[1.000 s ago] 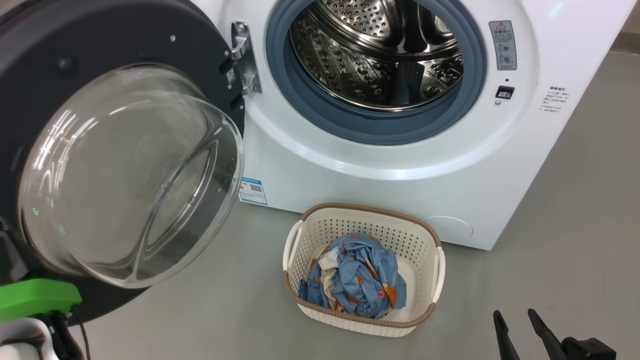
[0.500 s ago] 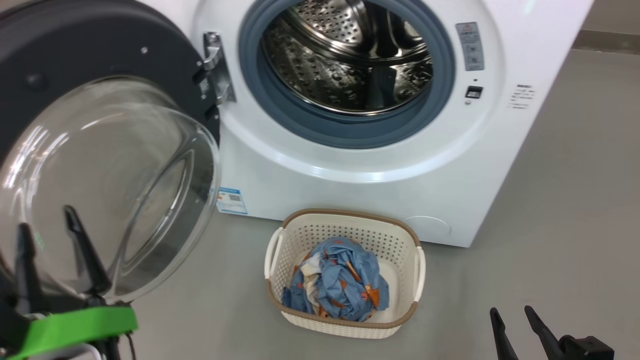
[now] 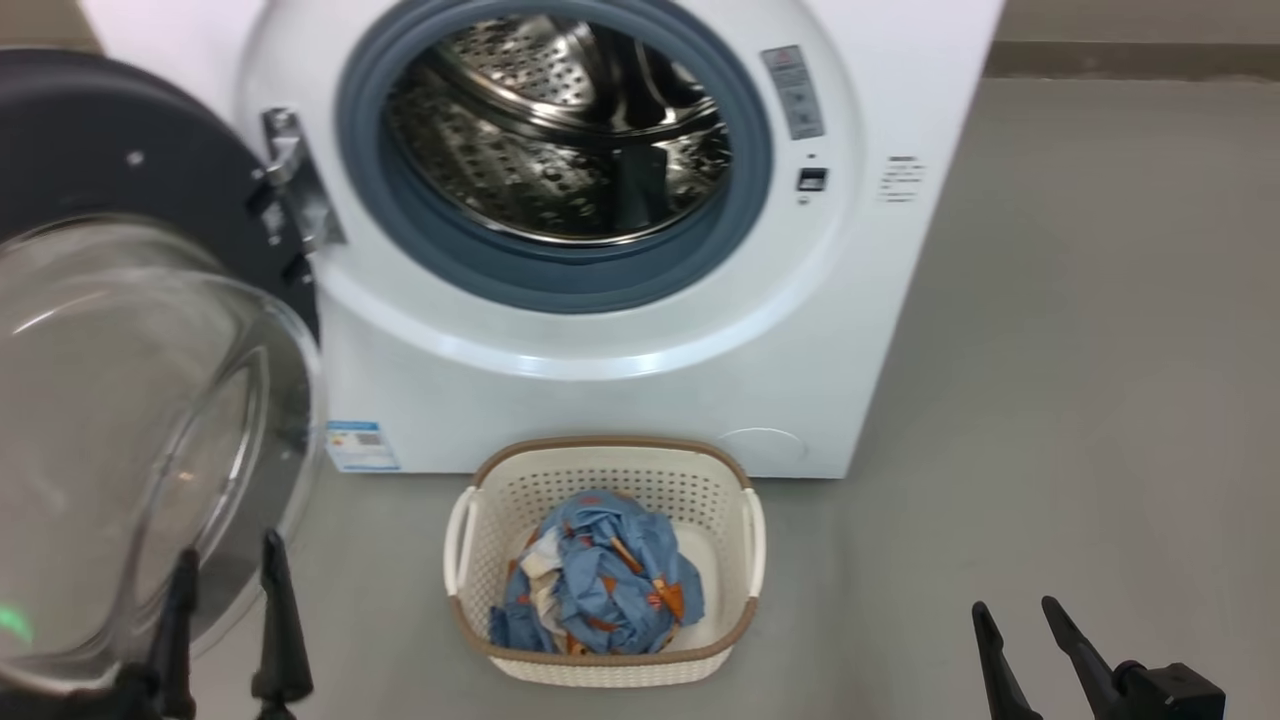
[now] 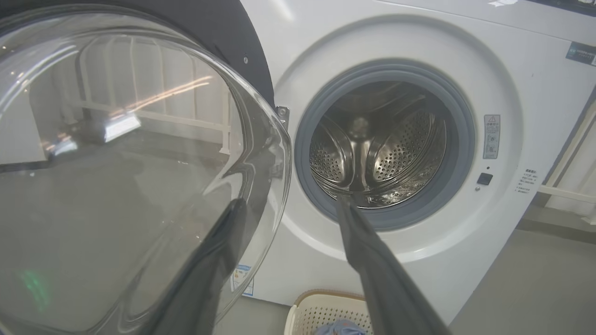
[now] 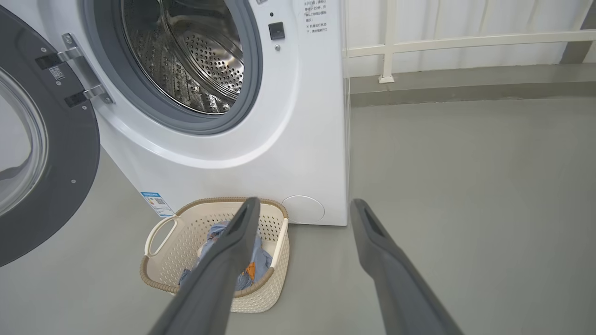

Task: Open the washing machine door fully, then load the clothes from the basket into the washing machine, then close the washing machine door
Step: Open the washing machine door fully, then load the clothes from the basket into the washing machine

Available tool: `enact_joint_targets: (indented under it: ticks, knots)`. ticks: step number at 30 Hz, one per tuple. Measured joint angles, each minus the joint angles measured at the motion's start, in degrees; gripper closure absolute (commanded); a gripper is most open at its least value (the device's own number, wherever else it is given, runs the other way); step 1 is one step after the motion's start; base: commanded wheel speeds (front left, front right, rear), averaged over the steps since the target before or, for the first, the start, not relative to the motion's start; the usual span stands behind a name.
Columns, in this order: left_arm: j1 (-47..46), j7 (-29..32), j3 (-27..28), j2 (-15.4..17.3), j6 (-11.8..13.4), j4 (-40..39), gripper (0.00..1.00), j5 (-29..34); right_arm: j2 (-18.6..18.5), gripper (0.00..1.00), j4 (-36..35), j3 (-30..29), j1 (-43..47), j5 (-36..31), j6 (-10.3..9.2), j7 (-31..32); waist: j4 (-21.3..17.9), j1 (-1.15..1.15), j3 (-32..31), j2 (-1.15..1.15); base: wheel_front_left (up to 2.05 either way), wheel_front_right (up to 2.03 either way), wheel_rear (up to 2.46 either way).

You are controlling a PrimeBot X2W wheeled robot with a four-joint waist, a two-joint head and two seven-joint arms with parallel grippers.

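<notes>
The washing machine point(image 3: 640, 400) is the biggest thing here, a white box standing on a bare grey floor point(image 3: 1050, 350), its round mouth uncovered so the grey rubber seal point(image 3: 560, 285) and the steel drum point(image 3: 550, 130) show. The washing machine door point(image 3: 100, 130) hangs swung out from the hinge on the machine's left side, its glass bowl bulging toward the robot; it looks wide open, so the loading step seems to be next. The basket point(image 3: 610, 445) sits on the floor just in front of the machine, straight below the mouth, its two handles pointing along the machine's front. The clothes point(image 3: 600, 585) lie inside it as one loose heap with no clear long side, roughly in the middle. The left gripper point(image 3: 228, 550) hovers out from the machine on the hinge side, in front of the door glass, fingers spread wide and holding nothing; the right gripper point(image 3: 1014, 608) hovers out from the machine's far side, also spread wide and empty. The heap lies between them and closer to the machine. The left looks slightly nearer, though it has the door beside it, while the right has open floor. Beyond the machine's right side runs a pale railing point(image 5: 465, 42).
</notes>
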Motion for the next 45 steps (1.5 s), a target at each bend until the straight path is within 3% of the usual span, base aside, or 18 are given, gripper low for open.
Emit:
enact_joint_targets:
  ticks: [14, 45]
  knots:
    - [6.4, 0.0, 1.3, 0.2, -1.0, 3.8, 0.0, 1.0, -0.2, 0.0, -1.9, 0.4, 0.1, -0.1, 0.0, 0.0, -7.2, 0.0, -0.7, 0.0, 0.0, 0.0, 0.0]
    - [6.4, 0.0, 0.7, 0.2, -0.6, 6.1, 0.0, 1.0, -0.4, 0.0, -2.6, -0.6, 0.2, -0.7, 0.0, 0.0, -6.1, 0.0, -1.7, 0.0, 0.0, 0.0, 0.0]
